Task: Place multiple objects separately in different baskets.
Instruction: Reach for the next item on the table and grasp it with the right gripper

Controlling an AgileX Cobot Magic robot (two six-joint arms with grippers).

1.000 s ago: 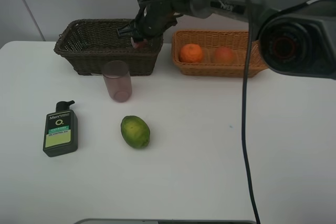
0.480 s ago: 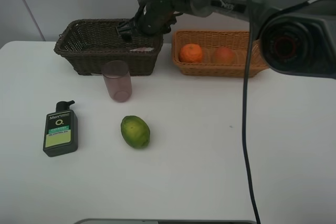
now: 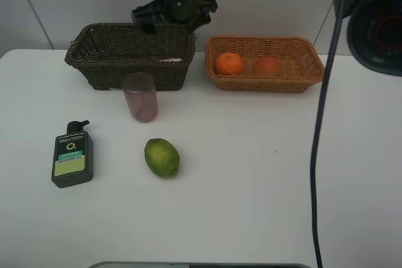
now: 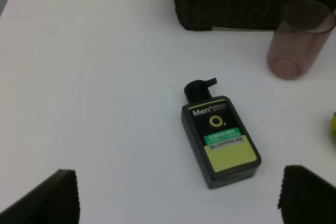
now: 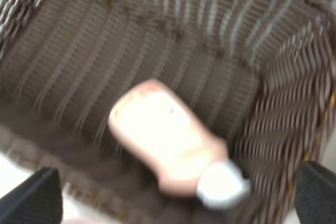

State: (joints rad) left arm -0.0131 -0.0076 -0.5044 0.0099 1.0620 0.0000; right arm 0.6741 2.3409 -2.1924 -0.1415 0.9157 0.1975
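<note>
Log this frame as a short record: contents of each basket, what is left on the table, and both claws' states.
dark brown basket: pink bottle, lying down
light tan basket: orange, peach-like fruit
on the table: pink cup, green citrus, pump bottle
left claw: open, empty, over the table
right claw: open, empty, above the dark brown basket
</note>
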